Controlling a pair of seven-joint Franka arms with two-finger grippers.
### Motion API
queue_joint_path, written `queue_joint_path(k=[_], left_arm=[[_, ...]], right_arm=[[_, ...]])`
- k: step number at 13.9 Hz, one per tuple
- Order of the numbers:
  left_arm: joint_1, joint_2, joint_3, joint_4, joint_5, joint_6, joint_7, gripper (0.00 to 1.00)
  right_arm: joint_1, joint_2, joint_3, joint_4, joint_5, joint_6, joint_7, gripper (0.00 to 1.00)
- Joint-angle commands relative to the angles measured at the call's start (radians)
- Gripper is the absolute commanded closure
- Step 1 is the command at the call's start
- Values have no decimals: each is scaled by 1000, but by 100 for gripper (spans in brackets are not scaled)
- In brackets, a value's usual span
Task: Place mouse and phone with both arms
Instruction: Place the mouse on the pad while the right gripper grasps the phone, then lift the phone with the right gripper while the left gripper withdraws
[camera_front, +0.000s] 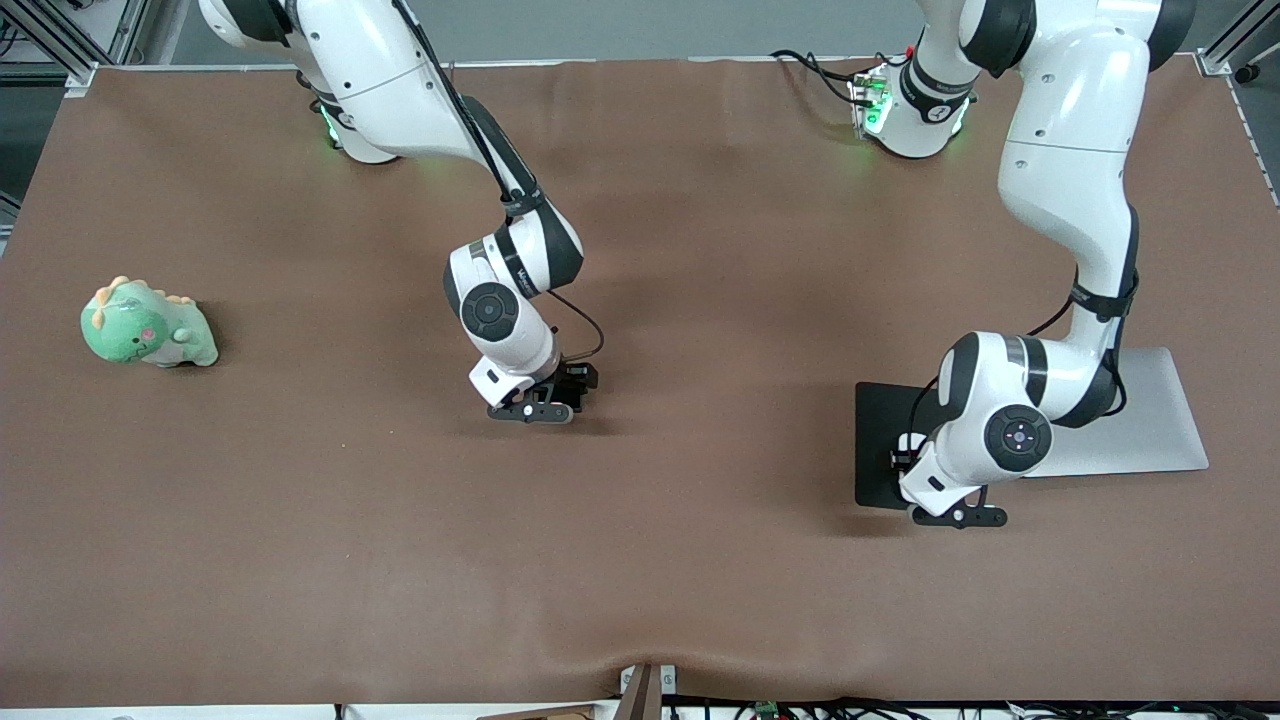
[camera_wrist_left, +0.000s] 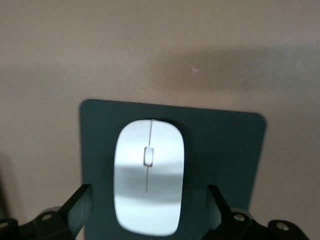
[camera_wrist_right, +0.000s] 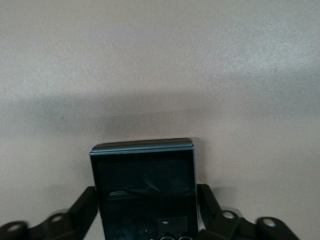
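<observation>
A little above the table near the left arm's end, the left gripper (camera_wrist_left: 147, 200) moves with its fingers (camera_wrist_left: 77, 202) spread on either side of the mouse (camera_wrist_left: 148, 175), and a gap shows between each finger and the white shell. That mouse lies flat on a black pad (camera_front: 875, 440), with its thin centre line running along its length. In the front view only a sliver of it peeks out beside the left arm's wrist (camera_front: 910, 441). The pad lies on the brown table (camera_front: 640, 560), and a flat silver slab (camera_front: 1160, 420) lies just beside it, toward the left arm's end, partly covered by the arm.

Near the middle of the table, the right gripper (camera_front: 560, 385) is lowered to the surface. In the right wrist view its fingers (camera_wrist_right: 205, 197) bracket the phone (camera_wrist_right: 145, 192), close to both long edges. It is closing on the device, though the contact itself is hard to make out. The phone's glossy black face points up, and its near edge seems to sit on the bare cloth, casting a soft shadow. In the front view the phone is largely hidden under the gripper.

Well apart from both arms, toward the right arm's end, a green dinosaur toy (camera_front: 148, 325) with orange spikes sits on the table.
</observation>
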Motion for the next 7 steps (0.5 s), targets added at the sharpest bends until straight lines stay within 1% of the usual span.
queue_joint_path(k=[1,2,4,6,7], left_arm=[[27,-156,-1,-21,0,-110,21,0],[48,-199,-4,-21,0,-144,23,0],[52,-281,-3,-19,-2,-205,30,0],[50,-361,0,-21,1,-280,62,0],[52,-400,-1,-21,1,-317,73,0]], right_arm=[[14,-2,-13,-9,6,2,-3,99],[10,-3,-12,-8,8,-1,0,100],[3,-11,-13,-3,9,-18,3,100],[-6,-31,-17,9,20,-88,5,100],[-23,-55,-23,9,18,-150,2,100]])
